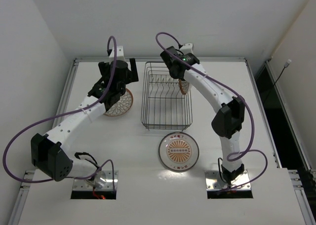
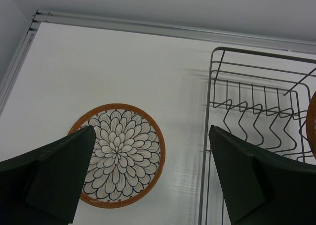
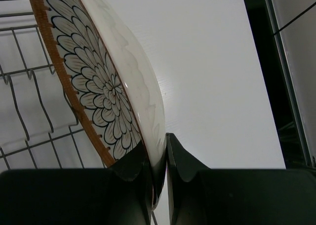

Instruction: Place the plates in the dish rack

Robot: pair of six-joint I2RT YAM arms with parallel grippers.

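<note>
One plate is pinched by its rim in your right jaws, which are shut tight onto it. It stands on edge, tilted, at the far right side of the dish rack, with its patterned face turned toward the rack's wires. You cannot tell whether it touches the wires.

A second plate lies flat and face up on the worktop, just left of the rack and apart from it. Your left jaws hang above it, spread wide and holding nothing. In the left wrist view one finger covers the plate's left edge and the other sits over the rack's left side.

The third plate lies flat and face up on the near side of the rack, close to its near right corner, with neither arm touching it.
</note>
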